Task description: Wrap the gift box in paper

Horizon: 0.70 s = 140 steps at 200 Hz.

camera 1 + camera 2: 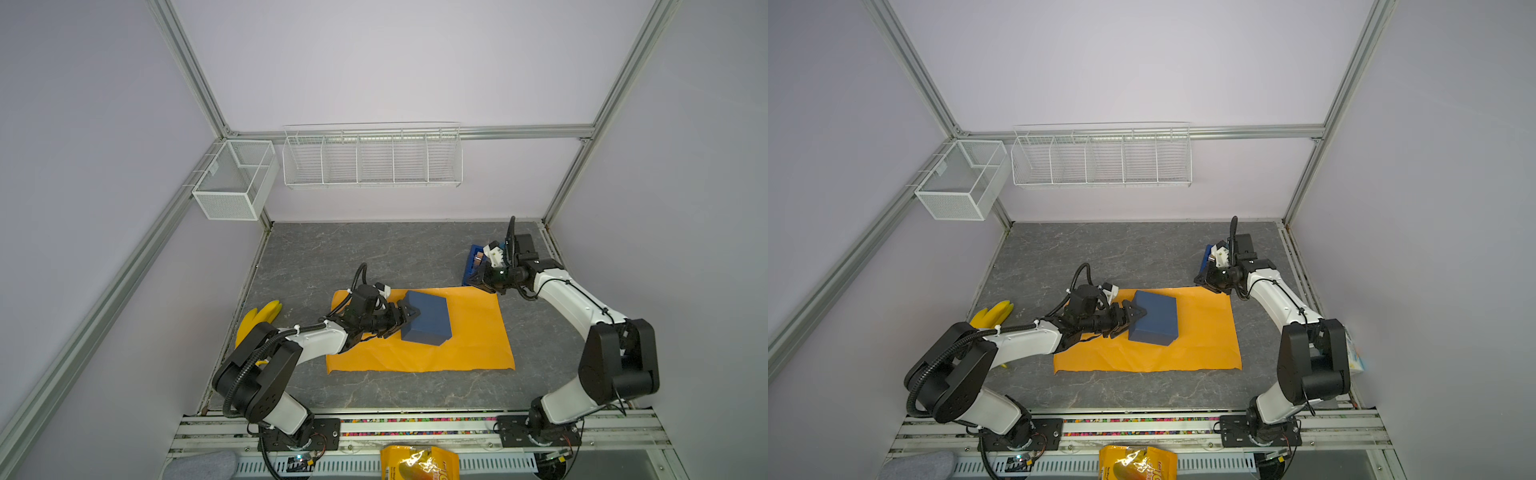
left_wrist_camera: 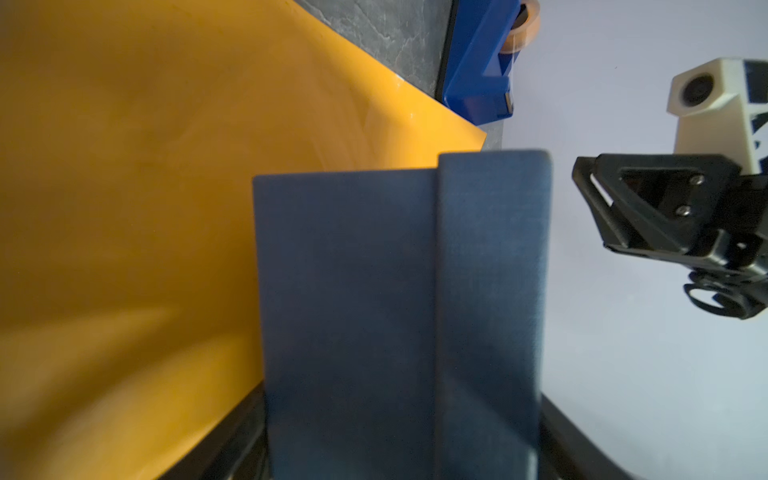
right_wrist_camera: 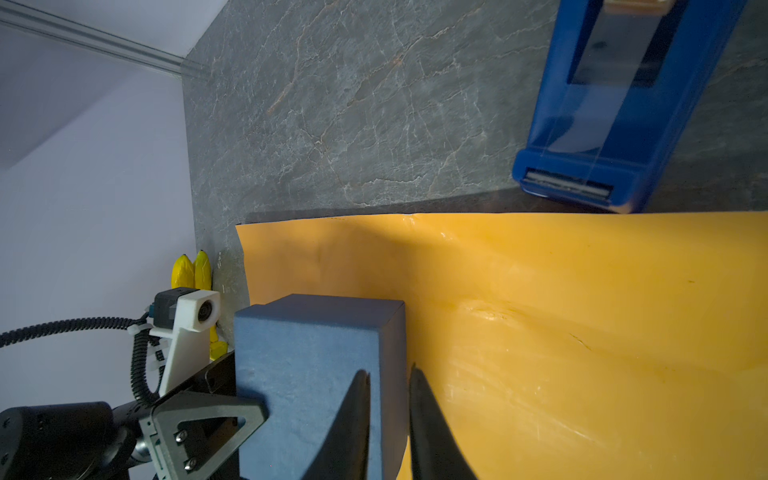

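- The gift box sits on the paper, about midway between its left and right edges; bare paper lies to the right.
- Left end effector is wide around the box's left edge; gripping or not, I cannot tell.
- Right end effector, narrow and empty, hangs by the paper's far right corner.

Both top views look steeply down from high overhead, nearly identical, over the whole worktop. My left wrist camera sits close against the gift box; my right, farther back, shares it and the paper.
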Each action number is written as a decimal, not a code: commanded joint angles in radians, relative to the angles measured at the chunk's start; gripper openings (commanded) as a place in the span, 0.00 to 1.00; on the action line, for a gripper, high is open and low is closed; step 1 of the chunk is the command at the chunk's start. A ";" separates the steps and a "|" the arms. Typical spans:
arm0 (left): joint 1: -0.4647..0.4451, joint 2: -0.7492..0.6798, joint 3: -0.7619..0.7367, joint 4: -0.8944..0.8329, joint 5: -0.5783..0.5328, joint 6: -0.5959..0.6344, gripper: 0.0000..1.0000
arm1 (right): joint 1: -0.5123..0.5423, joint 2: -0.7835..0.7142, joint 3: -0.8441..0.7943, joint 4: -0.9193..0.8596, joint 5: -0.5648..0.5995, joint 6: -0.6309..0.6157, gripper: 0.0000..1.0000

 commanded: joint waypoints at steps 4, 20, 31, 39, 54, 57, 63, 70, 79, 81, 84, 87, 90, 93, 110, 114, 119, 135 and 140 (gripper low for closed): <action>-0.003 -0.010 0.016 -0.078 -0.026 0.041 0.87 | -0.003 -0.032 0.006 -0.032 -0.005 -0.019 0.22; -0.003 -0.013 0.030 -0.120 -0.040 0.066 0.89 | -0.003 -0.038 0.003 -0.042 -0.012 -0.023 0.22; -0.001 -0.019 0.038 -0.150 -0.055 0.079 0.90 | -0.003 -0.046 -0.003 -0.050 -0.017 -0.026 0.22; 0.000 -0.023 0.044 -0.167 -0.062 0.090 0.91 | -0.001 -0.050 -0.006 -0.054 -0.023 -0.027 0.23; 0.003 -0.025 0.065 -0.206 -0.070 0.115 0.91 | 0.005 -0.054 -0.016 -0.064 -0.037 -0.030 0.24; 0.005 -0.026 0.068 -0.212 -0.071 0.119 0.91 | 0.007 -0.056 -0.020 -0.065 -0.040 -0.030 0.24; 0.006 -0.025 0.076 -0.225 -0.072 0.127 0.92 | 0.013 -0.058 -0.028 -0.067 -0.047 -0.030 0.25; 0.009 -0.027 0.085 -0.239 -0.074 0.136 0.92 | 0.020 -0.061 -0.039 -0.066 -0.055 -0.030 0.27; 0.013 -0.028 0.097 -0.263 -0.078 0.150 0.92 | 0.034 -0.063 -0.052 -0.073 -0.062 -0.034 0.29; 0.015 -0.030 0.099 -0.268 -0.080 0.153 0.92 | 0.035 -0.063 -0.053 -0.074 -0.062 -0.035 0.29; 0.017 -0.031 0.102 -0.274 -0.082 0.156 0.92 | 0.039 -0.064 -0.056 -0.077 -0.063 -0.036 0.30; 0.019 -0.032 0.105 -0.281 -0.084 0.159 0.92 | 0.041 -0.065 -0.061 -0.079 -0.063 -0.037 0.30; 0.021 -0.035 0.107 -0.286 -0.086 0.162 0.92 | 0.041 -0.065 -0.064 -0.080 -0.064 -0.037 0.31; 0.023 -0.037 0.109 -0.291 -0.087 0.165 0.92 | 0.041 -0.065 -0.071 -0.080 -0.065 -0.036 0.32; 0.034 -0.045 0.120 -0.304 -0.083 0.179 0.92 | 0.101 -0.069 -0.100 -0.073 -0.070 -0.027 0.36; 0.038 -0.044 0.122 -0.307 -0.080 0.183 0.92 | 0.110 -0.067 -0.106 -0.069 -0.071 -0.023 0.38; 0.041 -0.044 0.127 -0.308 -0.074 0.186 0.92 | 0.126 -0.067 -0.115 -0.064 -0.073 -0.017 0.42; 0.049 -0.038 0.137 -0.305 -0.052 0.190 0.90 | 0.161 -0.063 -0.143 -0.043 -0.076 0.003 0.49; 0.050 -0.035 0.140 -0.299 -0.043 0.190 0.89 | 0.173 -0.061 -0.153 -0.033 -0.076 0.013 0.50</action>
